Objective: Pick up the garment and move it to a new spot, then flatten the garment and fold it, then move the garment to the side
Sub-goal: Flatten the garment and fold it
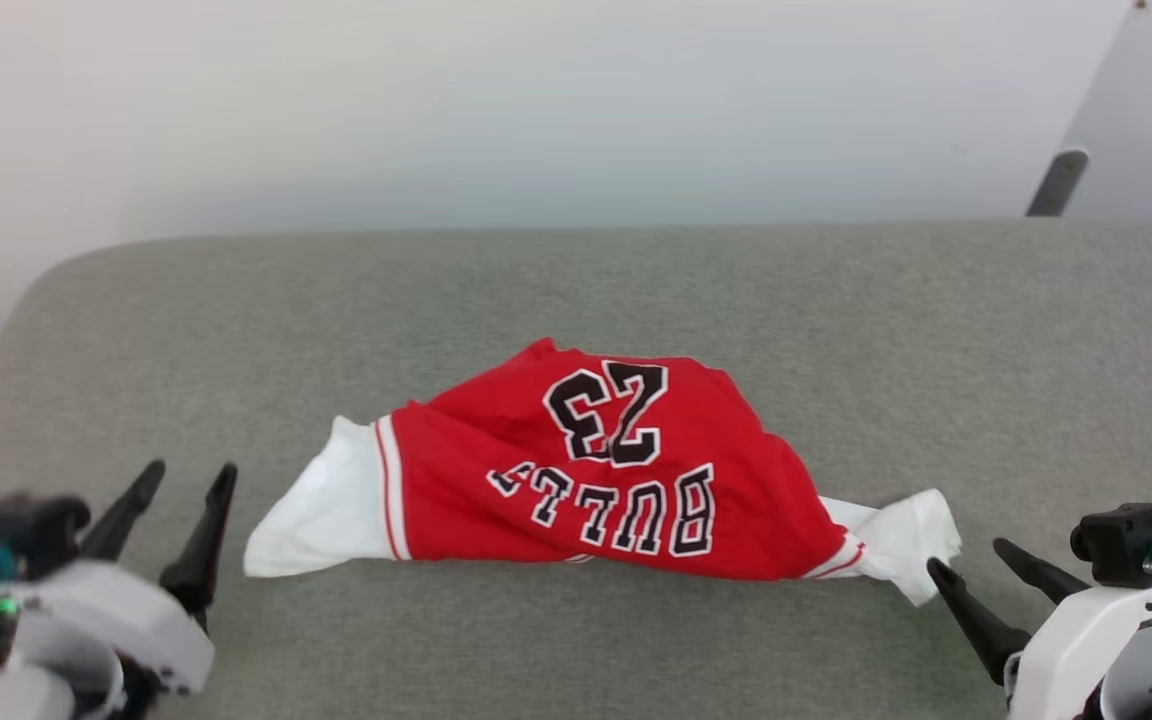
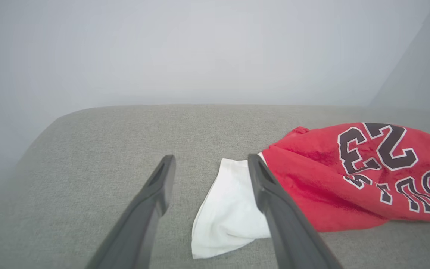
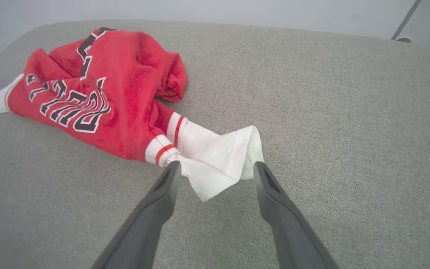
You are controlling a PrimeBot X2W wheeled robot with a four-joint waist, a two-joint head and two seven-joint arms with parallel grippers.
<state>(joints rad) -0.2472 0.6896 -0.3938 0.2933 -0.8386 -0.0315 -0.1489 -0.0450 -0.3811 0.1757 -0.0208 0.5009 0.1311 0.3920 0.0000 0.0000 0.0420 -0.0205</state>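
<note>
Seeing garment point(image 1: 596, 480) lying bunched mid-table point(image 1: 836, 300), one white sleeve sticking out each side. Holding left fingers point(image 1: 206, 525) and right fingers point(image 1: 971, 610) spread wide, gripping nothing, right ones straddling a sleeve end. Probably starting flattening. Next: pinching right sleeve end with right fingers only.

I am counting one garment point(image 1: 596, 480), a red shirt with black white-outlined "BULLS 23" lettering, lying mid-bench on one grey fabric bench point(image 1: 836, 300). It is showing two white sleeves point(image 1: 321, 515). I am seeing two grippers at the front corners, left gripper point(image 1: 193, 467) and right gripper point(image 1: 966, 553), each carrying two long dark fingers point(image 1: 206, 540).
</note>
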